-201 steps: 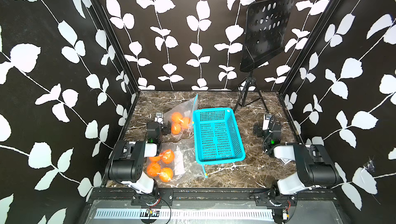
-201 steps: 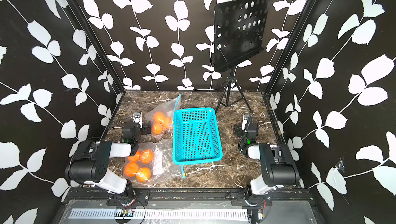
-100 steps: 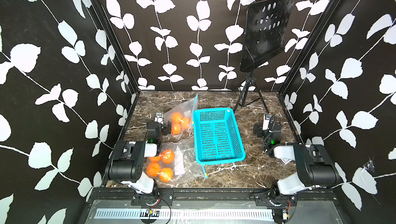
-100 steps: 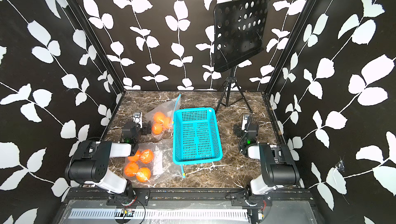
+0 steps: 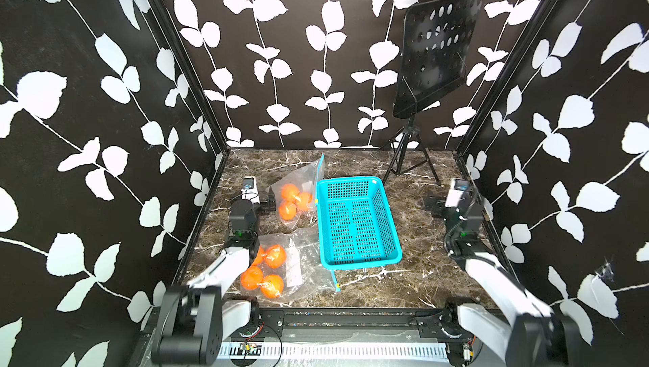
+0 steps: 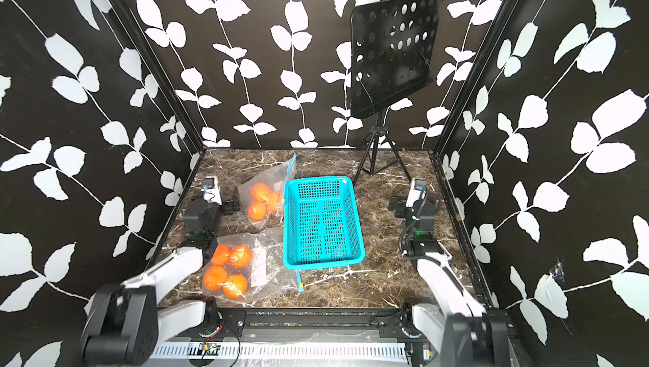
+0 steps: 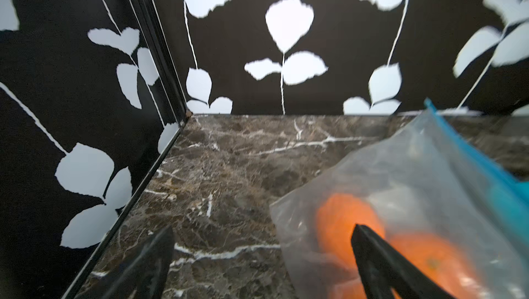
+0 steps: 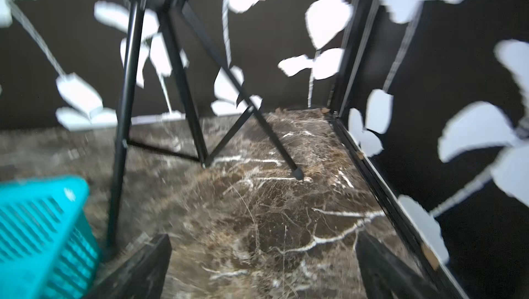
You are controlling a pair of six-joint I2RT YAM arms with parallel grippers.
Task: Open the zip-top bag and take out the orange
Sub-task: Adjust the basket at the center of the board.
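Zip-top bag check, and there are actually two. One clear plastic zip-top bag [image 5: 302, 177] holding three oranges [image 5: 291, 200] leans on the teal plastic mesh basket [image 5: 361, 262] at its far corner on the left-arm side. Its blue zip strip [image 5: 321, 168] sticks up along the basket rim. A second clear bag [image 5: 312, 259] with four more lies flat by the basket's near corner on that same side. Neither looks opened yet imo.

So the left gripper [image 5: 268, 203] is up above the tabletop, just beside the far bag on the side away from the basket, claw spread wide with nothing in it. In the left wrist view one finger [image 7: 380, 260] overlaps the film in front of an orange, and I can't tell if it's touching. Across the basket and well apart from both bags, the right gripper [image 5: 433, 207] is also wide and empty.

What I'd worry about:
- **Wrong end of the bag:** the left claw is lined up with the fruit end, not the zip. Close there and it pinches film plus orange, and the whole bag probably drags over the marble tabletop [image 5: 414, 277] instead of opening.
- **Losing the grip:** the film looks slack and slippery, so a thin pinch could slide out.
- **Zip against the basket:** going for the zip might shove the basket or flop the bag over.
- **Right arm's reach:** it would have to cross over the basket to help, so it could easily clip the rim.
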